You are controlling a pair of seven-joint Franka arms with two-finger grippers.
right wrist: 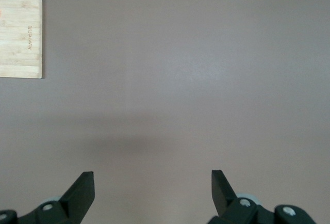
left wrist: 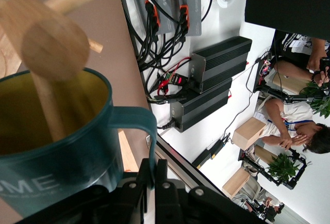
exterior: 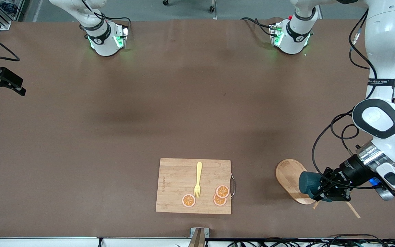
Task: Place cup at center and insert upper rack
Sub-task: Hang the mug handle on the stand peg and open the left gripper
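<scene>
There the cup sits gripped in the left tool

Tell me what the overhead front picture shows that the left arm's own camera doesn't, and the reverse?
Front only: rectangular wooden cutting board carrying a yellow fork and orange slices, plus the right claw waiting open.

Left wrist only: the yellow inside and handle of the dark teal ribbed mug.

Both: that mug, gripped by the left claw, at the light wooden mug tree.

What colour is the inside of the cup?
Yellow inside the cup, seen best in the left wrist view.
</scene>
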